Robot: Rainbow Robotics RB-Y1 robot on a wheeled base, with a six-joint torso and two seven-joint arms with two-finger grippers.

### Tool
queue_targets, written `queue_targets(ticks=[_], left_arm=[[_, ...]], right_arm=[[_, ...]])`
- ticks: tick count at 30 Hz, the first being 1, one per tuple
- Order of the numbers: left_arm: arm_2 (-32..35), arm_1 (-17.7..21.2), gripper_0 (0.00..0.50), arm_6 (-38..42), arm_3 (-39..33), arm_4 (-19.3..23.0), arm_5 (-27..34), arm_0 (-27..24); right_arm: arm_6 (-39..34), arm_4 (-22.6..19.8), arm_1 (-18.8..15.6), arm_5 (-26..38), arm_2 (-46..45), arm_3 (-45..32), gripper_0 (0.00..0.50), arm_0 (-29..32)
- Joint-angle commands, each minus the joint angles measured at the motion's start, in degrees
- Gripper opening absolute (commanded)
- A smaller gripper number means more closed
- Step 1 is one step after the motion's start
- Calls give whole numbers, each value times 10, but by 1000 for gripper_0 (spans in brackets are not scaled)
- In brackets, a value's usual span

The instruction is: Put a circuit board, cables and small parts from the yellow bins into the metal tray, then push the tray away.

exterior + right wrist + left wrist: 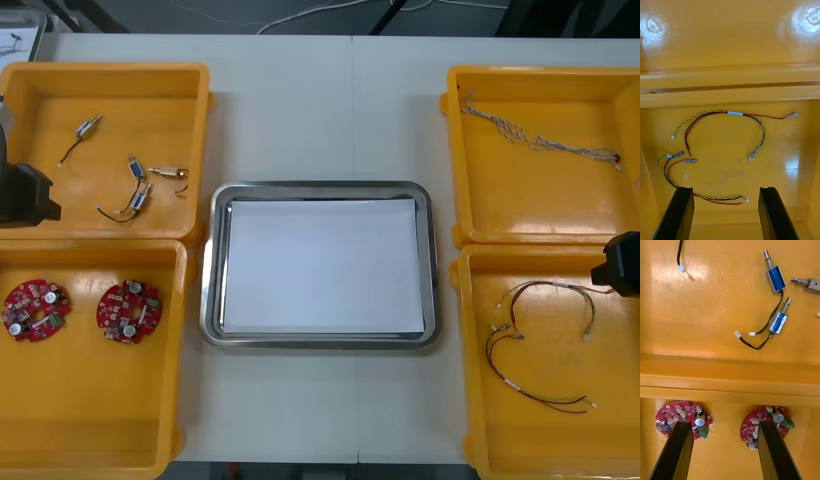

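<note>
The metal tray (207,270), white inside, lies mid-table with nothing in it. Two round red circuit boards (36,310) (128,311) lie in the near left yellow bin (90,400). My left gripper (724,425) hangs open by the wall between the left bins. Small metal parts (775,277) (779,320) lie in the bin beyond the wall. My right gripper (726,191) is open over the near right bin (560,440), above red, yellow and black cables (730,113) (668,176).
The far right bin (540,200) holds a twisted blue and white cable (540,140). The far left bin (120,90) holds several small metal parts (140,197). My left arm (25,195) and right arm (620,265) show at the table's sides.
</note>
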Motion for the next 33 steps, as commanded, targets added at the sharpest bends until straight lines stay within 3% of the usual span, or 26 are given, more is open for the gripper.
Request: queue_targets(ticks=[1,10,16,23,33], left_arm=[[18,25,500,-55,-16,-5,-5,8],[18,25,500,-55,-16,-5,-5,8],[28,23,500,-58,-15,35,3,18],[38,24,500,-59,-25,44,16,23],[76,22,500,-56,-96,35,13,98]], right_arm=[[3,-4,0,1,-11,-13,500,32],[3,-10,-22,2,-14,-59,500,72],[15,-13,-21,2,-14,-92,500,95],[37,-18,-22,-17,-13,-129,500,135],[134,8,-19,-86,-13,-134,500,213]])
